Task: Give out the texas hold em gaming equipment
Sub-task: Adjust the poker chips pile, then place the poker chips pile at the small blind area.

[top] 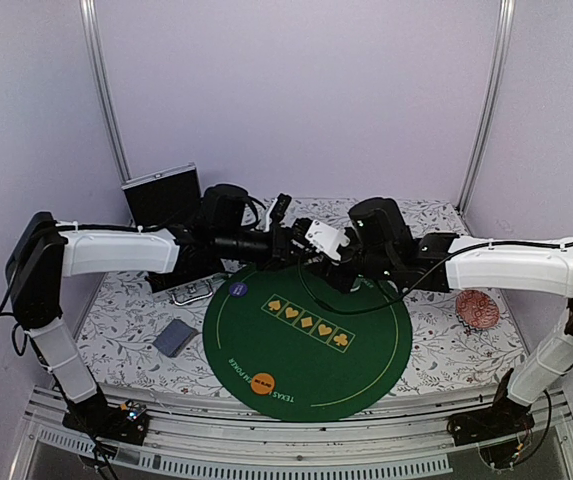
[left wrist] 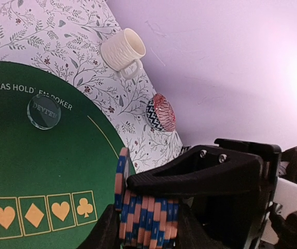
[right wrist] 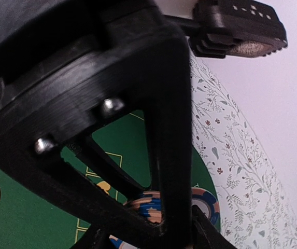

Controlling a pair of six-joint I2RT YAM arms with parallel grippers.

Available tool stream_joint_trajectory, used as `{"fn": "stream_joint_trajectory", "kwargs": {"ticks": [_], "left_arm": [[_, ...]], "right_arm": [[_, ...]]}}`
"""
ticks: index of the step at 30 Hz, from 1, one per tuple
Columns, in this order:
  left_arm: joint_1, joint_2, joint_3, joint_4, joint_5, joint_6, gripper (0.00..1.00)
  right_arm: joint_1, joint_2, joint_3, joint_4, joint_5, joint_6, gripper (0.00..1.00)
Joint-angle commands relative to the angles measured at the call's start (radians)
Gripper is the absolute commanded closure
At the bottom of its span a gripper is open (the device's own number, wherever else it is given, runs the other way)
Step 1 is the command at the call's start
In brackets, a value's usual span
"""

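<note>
Seen from above, the two grippers meet over the far edge of the green mat (top: pixel 306 345), and their black bodies hide whatever lies between them. The left wrist view settles part of it: the left gripper (left wrist: pixel 145 231) pinches a row of orange-and-blue poker chips (left wrist: pixel 143 212) standing on edge. Its fingers are cut off by the bottom of the frame, and one chip leans out at the row's left end. The right gripper (top: pixel 341 262) crowds in just beside the chips, and a black finger frame fills its own camera, but it is partly closed on chips. A patterned bowl (left wrist: pixel 161 112) and a white mug (left wrist: pixel 122 50) sit on the flowered cloth off the mat — their contents cannot be made out. An orange disc (top: pixel 262 383) lies at the mat's near edge, a clear disc (left wrist: pixel 44 110) lies by the lettering, and grey-blue cards (top: pixel 174 338) lie left of the mat.
</note>
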Motion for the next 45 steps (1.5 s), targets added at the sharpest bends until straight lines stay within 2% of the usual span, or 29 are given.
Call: {"fn": "stream_joint_trajectory", "kwargs": {"ticks": [1, 3, 5, 11, 15, 21, 24, 27, 33, 38, 45], "left_arm": [[-0.013, -0.026, -0.022, 0.058, 0.052, -0.001, 1.00], [-0.014, -0.025, -0.030, 0.064, 0.057, -0.005, 1.00], [-0.012, -0.025, -0.039, 0.063, 0.056, -0.005, 1.00], [0.025, -0.064, -0.122, 0.027, 0.016, 0.020, 1.00], [0.065, -0.126, -0.199, -0.108, -0.069, 0.106, 1.00], [0.069, -0.166, -0.136, -0.571, -0.502, 0.396, 1.00], [0.076, -0.119, -0.099, -0.710, -0.598, 0.468, 1.00], [0.084, -0.073, -0.094, -0.742, -0.659, 0.490, 1.00], [0.120, 0.027, -0.081, -0.737, -0.662, 0.532, 1.00], [0.134, 0.096, -0.069, -0.730, -0.609, 0.566, 1.00], [0.134, 0.133, -0.078, -0.722, -0.535, 0.582, 0.83]], "right_arm": [[-0.004, 0.016, 0.028, 0.044, 0.022, 0.016, 0.65], [-0.005, 0.019, 0.028, 0.042, 0.013, 0.017, 0.70], [-0.005, 0.023, 0.028, 0.035, -0.006, 0.023, 0.67], [-0.005, 0.006, 0.015, -0.002, -0.072, 0.073, 0.31], [-0.004, -0.049, -0.026, -0.013, -0.130, 0.108, 0.20], [-0.004, -0.150, -0.107, -0.012, -0.160, 0.156, 0.18], [-0.005, -0.191, -0.131, -0.011, -0.152, 0.160, 0.18], [-0.004, -0.218, -0.142, -0.014, -0.136, 0.158, 0.18], [-0.005, -0.243, -0.149, -0.027, -0.128, 0.155, 0.18], [-0.004, -0.255, -0.160, -0.032, -0.116, 0.152, 0.18], [-0.005, -0.271, -0.169, -0.034, -0.110, 0.147, 0.17]]}}
